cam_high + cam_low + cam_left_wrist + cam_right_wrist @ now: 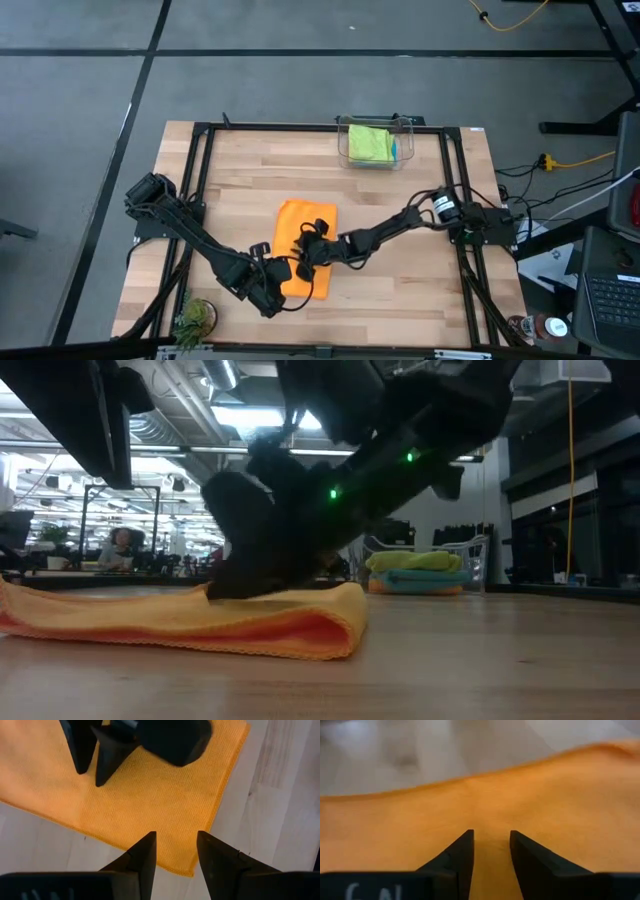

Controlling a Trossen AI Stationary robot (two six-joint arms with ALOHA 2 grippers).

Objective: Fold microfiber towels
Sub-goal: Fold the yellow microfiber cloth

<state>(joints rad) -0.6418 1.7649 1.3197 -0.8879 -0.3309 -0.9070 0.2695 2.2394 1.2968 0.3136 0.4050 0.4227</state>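
An orange microfiber towel [300,222] lies folded on the wooden table; its rounded fold [350,625] faces the table's right side. My right gripper [491,837] is open and low over the towel's middle, slanting down onto it. My left gripper [176,840] is open above the towel's near corner [192,870], and it does not touch it. A lime green towel [368,142] lies on a teal-blue one [420,582] in the clear bin [400,128] at the far edge. My right gripper sets its open fingertips [465,842] on the top layer of the orange towel [300,610], near its middle. It comes slanting down from the table's right side. Cloth shows between the fingers. The towel lies flat on the table.
The clear bin stands at the table's far edge, right of centre. A small green plant [195,318] stands at the near left corner. A black frame [200,160] runs around the tabletop. Bare wood [400,290] lies right of the towel.
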